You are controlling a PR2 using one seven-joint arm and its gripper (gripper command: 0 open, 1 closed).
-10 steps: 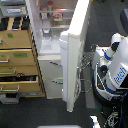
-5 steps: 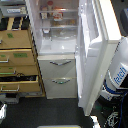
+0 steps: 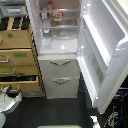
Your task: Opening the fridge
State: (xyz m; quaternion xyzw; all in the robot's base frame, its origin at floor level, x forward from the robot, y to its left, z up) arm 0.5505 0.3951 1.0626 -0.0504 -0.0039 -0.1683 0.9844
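white fridge [image 3: 59, 75], silver handles [image 3: 60, 63], tan cabinet [image 3: 17, 55]

The fridge [image 3: 60, 50] is tall and white, and its large upper door [image 3: 102, 52] stands swung wide open toward the exterior view's right, showing door racks on its inner face. The lit white interior has shelves holding a few blurred items. Below, 2 drawers [image 3: 59, 77] sit closed, one above the other, each with a curved silver handle
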